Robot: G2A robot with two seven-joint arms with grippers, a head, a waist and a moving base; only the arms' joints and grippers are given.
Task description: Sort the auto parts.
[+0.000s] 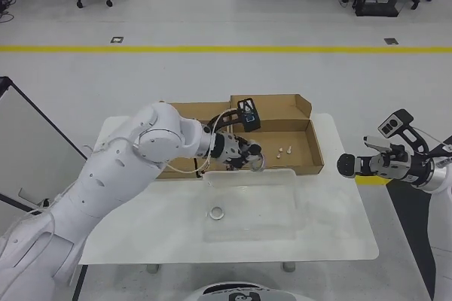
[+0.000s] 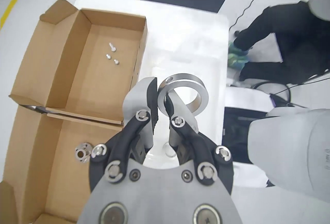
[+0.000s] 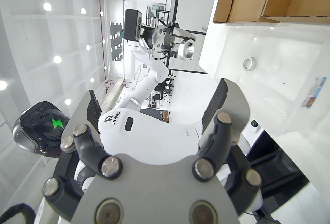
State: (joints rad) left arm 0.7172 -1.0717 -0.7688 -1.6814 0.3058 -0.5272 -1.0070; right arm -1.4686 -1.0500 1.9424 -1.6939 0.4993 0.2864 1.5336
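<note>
Left wrist view: left gripper [image 2: 161, 96] clamped on wall of thick silver metal ring [image 2: 188, 78], one finger inside hole, other outside. Ring held in air over edge of clear plastic tray [image 1: 286, 218], just beside brown cardboard box [image 2: 85, 80]. Three small silver bolts [image 2: 112, 53] lie in one box compartment; silver flanged hub [image 2: 83, 152] lies in neighbouring compartment. Smaller silver ring [image 1: 216, 213] rests on tray floor. Right gripper [image 3: 157, 96], jaws wide apart, holding nothing, hangs beyond side of white table [image 1: 339, 241], well apart from box and tray.
</note>
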